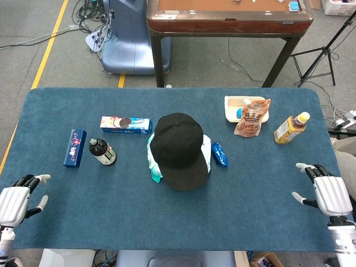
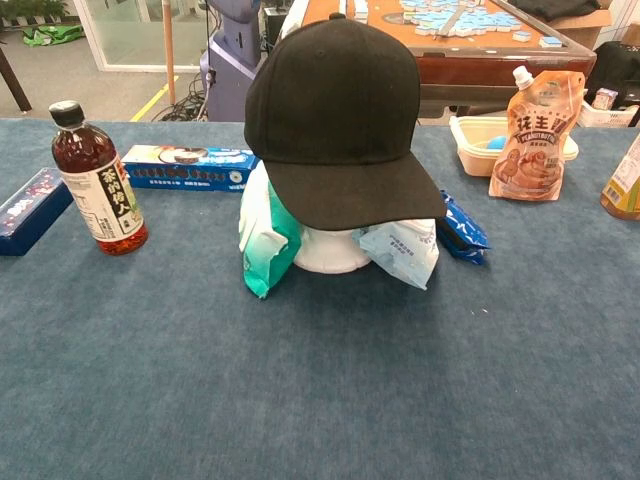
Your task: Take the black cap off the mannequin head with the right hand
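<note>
Blue-carpeted counter [image 1: 167, 222], grey floor behind. Black cap [image 1: 179, 147] sitting on the white head [image 2: 330, 250] mid-counter, brim toward the near edge. Right hand [image 1: 328, 193] well off to the cap's right at the counter edge, fingers [image 1: 301, 166] apart, holding nothing. Left hand [image 1: 16, 201] far left of the cap, fingers likewise spread. Dark bottle [image 1: 102, 152] left of the cap.

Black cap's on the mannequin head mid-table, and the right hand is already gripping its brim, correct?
Not quite. The black cap is on the white mannequin head, but the right hand grips nothing; the head view shows it open at the table's right edge, well apart from the cap.
</note>
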Robot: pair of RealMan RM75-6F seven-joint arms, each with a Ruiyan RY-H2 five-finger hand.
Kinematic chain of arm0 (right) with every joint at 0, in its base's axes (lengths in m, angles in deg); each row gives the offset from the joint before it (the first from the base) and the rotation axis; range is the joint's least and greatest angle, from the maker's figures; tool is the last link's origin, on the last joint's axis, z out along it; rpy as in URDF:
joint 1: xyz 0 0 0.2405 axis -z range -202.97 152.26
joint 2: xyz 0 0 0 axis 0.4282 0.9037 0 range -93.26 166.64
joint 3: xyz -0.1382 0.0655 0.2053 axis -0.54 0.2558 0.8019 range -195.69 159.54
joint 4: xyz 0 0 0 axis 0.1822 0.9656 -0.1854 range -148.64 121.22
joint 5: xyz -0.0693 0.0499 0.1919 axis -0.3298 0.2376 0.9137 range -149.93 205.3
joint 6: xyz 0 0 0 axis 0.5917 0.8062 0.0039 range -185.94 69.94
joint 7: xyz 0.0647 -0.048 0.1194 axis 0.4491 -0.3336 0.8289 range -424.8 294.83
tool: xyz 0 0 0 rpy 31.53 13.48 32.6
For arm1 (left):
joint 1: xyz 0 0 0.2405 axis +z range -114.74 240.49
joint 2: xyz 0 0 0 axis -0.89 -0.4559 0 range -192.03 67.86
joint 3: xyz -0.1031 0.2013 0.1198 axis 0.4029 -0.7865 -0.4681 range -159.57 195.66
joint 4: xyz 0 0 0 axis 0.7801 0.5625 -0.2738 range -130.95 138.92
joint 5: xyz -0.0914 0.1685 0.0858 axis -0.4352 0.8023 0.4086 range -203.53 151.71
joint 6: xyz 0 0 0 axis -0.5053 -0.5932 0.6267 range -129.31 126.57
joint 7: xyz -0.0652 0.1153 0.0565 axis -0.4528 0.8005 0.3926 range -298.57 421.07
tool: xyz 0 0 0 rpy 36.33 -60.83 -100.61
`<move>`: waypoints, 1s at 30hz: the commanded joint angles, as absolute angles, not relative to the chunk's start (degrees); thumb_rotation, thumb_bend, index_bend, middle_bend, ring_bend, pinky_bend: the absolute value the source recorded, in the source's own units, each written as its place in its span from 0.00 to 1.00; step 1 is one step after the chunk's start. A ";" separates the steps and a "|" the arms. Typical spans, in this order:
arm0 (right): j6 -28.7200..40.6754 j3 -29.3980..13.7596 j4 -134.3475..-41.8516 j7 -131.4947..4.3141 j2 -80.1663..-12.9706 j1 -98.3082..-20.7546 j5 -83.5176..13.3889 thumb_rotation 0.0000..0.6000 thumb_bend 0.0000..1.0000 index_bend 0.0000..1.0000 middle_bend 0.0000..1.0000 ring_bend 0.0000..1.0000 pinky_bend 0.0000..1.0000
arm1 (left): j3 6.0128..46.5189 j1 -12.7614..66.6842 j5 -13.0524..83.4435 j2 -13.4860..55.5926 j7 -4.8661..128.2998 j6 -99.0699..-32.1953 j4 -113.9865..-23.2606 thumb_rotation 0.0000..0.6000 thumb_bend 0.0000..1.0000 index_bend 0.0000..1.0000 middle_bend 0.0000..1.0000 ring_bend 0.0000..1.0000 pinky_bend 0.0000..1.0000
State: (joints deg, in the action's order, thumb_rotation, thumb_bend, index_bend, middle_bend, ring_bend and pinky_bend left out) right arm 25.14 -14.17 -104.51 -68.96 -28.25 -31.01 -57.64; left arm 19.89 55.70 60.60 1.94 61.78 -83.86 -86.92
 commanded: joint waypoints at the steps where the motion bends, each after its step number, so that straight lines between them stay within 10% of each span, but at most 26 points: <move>1: 25.44 -14.49 -104.80 -69.13 -28.12 -30.88 -58.23 1.00 0.07 0.27 0.38 0.27 0.52 | 19.77 55.52 60.31 2.09 62.40 -83.33 -87.13 1.00 0.34 0.28 0.38 0.25 0.36; 10: 29.52 -14.36 -103.50 -67.56 -30.01 -30.74 -62.42 1.00 0.07 0.28 0.42 0.29 0.52 | 19.91 55.51 59.54 2.40 63.11 -83.14 -87.34 1.00 0.34 0.28 0.38 0.25 0.36; 18: 39.40 -13.51 -98.63 -68.66 -36.39 -31.80 -73.89 1.00 0.04 0.39 0.70 0.58 0.73 | 19.49 55.74 60.11 2.10 62.70 -83.47 -87.53 1.00 0.34 0.28 0.38 0.25 0.36; 30: 34.59 -11.88 -99.59 -76.46 -41.49 -39.43 -81.17 1.00 0.00 0.39 0.98 0.84 0.91 | 19.51 55.91 59.75 1.49 61.75 -83.47 -87.81 1.00 0.34 0.28 0.38 0.25 0.36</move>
State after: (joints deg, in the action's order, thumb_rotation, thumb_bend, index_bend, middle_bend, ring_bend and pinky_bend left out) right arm 35.56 -12.21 -99.73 -75.76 -40.69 -38.66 -80.76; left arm 19.52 55.89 59.73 1.51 61.77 -83.45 -87.79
